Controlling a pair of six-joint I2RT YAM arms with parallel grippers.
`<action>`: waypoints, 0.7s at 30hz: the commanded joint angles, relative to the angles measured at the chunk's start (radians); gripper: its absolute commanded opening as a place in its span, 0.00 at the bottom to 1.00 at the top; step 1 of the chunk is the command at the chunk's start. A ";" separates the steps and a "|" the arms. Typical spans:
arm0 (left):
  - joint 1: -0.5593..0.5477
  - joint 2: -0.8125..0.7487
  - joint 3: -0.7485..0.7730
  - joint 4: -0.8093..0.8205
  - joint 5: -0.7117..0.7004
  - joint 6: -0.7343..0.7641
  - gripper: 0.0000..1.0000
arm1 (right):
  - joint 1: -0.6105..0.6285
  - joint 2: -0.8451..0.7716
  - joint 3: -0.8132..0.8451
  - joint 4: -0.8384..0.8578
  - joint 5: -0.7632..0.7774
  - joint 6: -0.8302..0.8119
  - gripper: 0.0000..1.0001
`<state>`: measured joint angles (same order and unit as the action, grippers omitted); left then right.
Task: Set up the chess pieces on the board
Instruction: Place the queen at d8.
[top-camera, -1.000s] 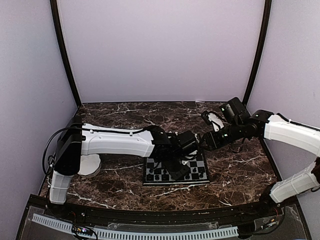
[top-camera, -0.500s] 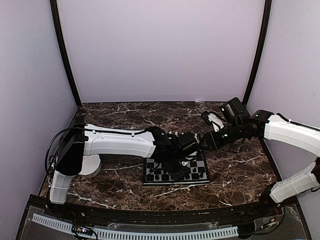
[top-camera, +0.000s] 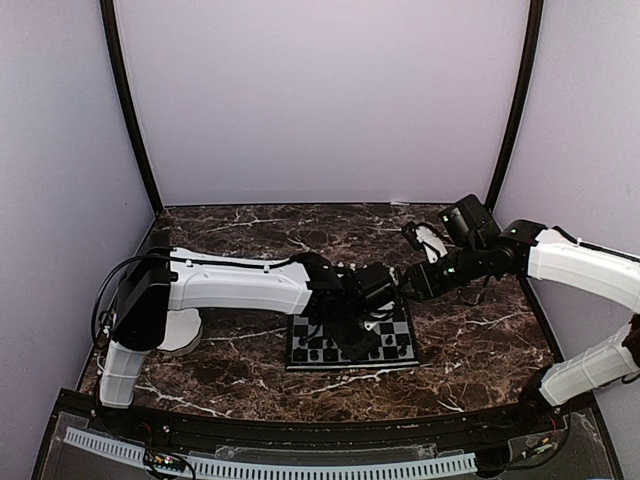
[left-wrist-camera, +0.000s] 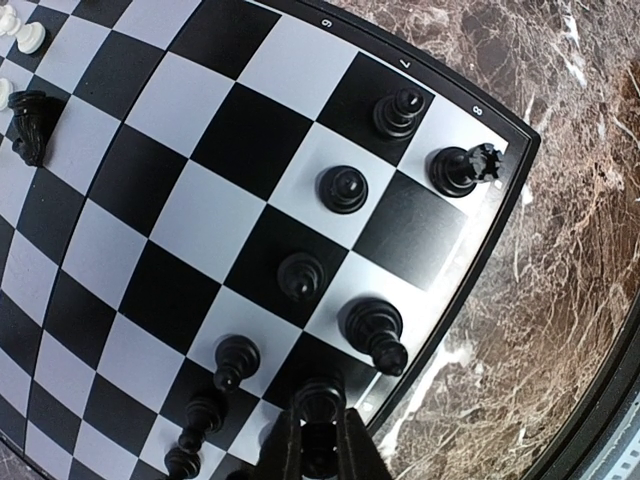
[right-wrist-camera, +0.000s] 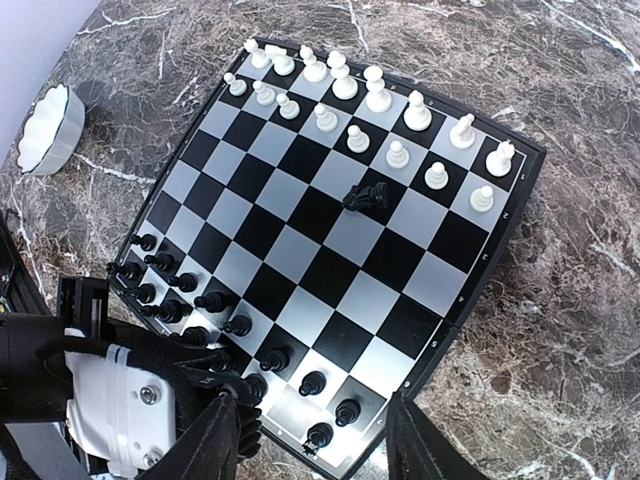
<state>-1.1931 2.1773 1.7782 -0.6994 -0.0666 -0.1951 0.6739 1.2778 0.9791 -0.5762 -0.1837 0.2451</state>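
Note:
The board (left-wrist-camera: 240, 130) lies on the marble, seen whole in the right wrist view as the board (right-wrist-camera: 330, 270). White chess pieces (right-wrist-camera: 380, 100) fill its two far rows. Black chess pieces (right-wrist-camera: 200, 300) line the near-left side, and a black rook (left-wrist-camera: 462, 168) stands in the corner. One black piece (right-wrist-camera: 367, 197) lies toppled mid-board beside the white pawns. My left gripper (left-wrist-camera: 320, 445) is shut on a black piece (left-wrist-camera: 320, 398) over the edge row; whether it touches the square I cannot tell. My right gripper (right-wrist-camera: 315, 445) hangs open above the board's corner, holding nothing.
A white scalloped bowl (right-wrist-camera: 45, 130) sits on the dark marble tabletop (right-wrist-camera: 560, 300) left of the board. From above, both arms meet over the board (top-camera: 400, 335), with the left gripper (top-camera: 348, 335) low on it and the right gripper (top-camera: 405, 285) higher behind.
The left arm has edged slightly to the right over the board, still gripping the black piece. The right arm has not moved.

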 joint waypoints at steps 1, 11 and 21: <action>0.007 0.003 0.021 0.009 0.010 -0.003 0.08 | -0.004 0.011 0.000 0.012 -0.018 0.003 0.52; 0.009 0.004 0.021 0.014 0.017 0.000 0.10 | -0.004 0.020 0.002 0.013 -0.021 0.002 0.52; 0.009 0.004 0.031 0.006 0.024 0.002 0.17 | -0.004 0.017 0.003 0.010 -0.020 -0.002 0.52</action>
<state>-1.1908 2.1788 1.7798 -0.6979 -0.0593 -0.1944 0.6739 1.2869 0.9791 -0.5678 -0.1879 0.2455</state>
